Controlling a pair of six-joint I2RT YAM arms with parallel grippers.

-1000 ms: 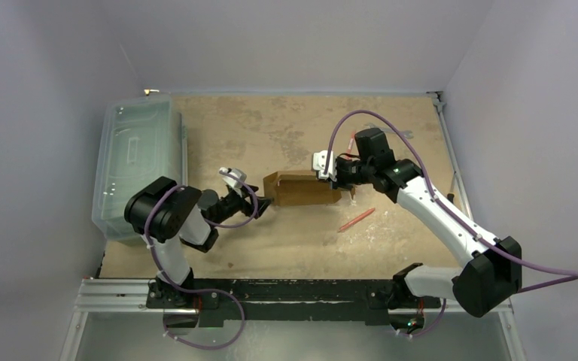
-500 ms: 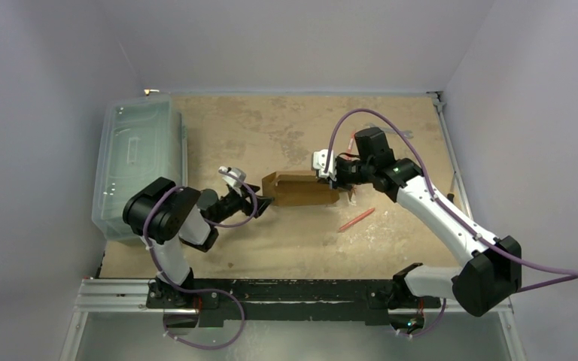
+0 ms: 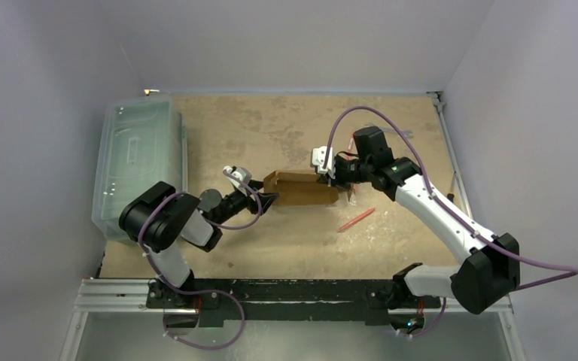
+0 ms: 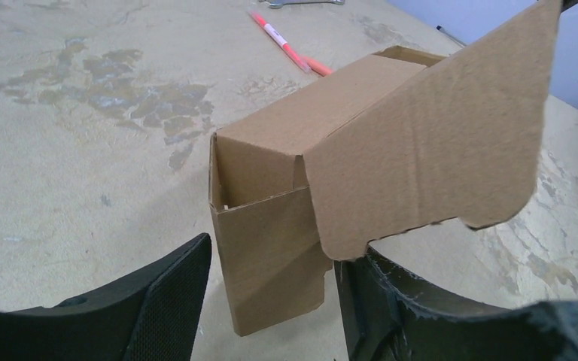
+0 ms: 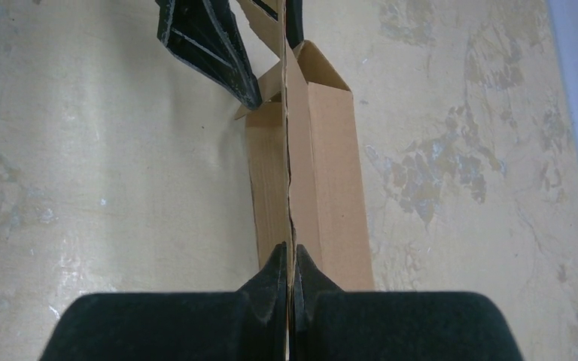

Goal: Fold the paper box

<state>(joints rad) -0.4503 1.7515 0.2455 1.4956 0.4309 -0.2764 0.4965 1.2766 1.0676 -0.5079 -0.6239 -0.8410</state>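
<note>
Top external: places the paper box (image 3: pixel 301 189) on the table (image 3: pixel 271 128) between the grippers, with the left gripper (image 3: pixel 265 199) at one end and the right gripper (image 3: pixel 330 177) above the other. Cannot resolve either jaw gap from here. Alone shows both arms at once, and a red pen (image 3: pixel 356 219) well clear of the box.

Left wrist: shows fingers spread, straddling the box's end wall, not clamped. Shows the raised lid flap (image 4: pixel 436 143) overhanging the right finger. Could trap that flap's lower edge on closing, creasing it or skewing the box.

Right wrist: shows fingers pinched flat on the lid flap, seen edge-on, box body just ahead of the fingertips. Could tear the hinge crease if pulled hard. Also shows the open cavity seen from the left wrist.
</note>
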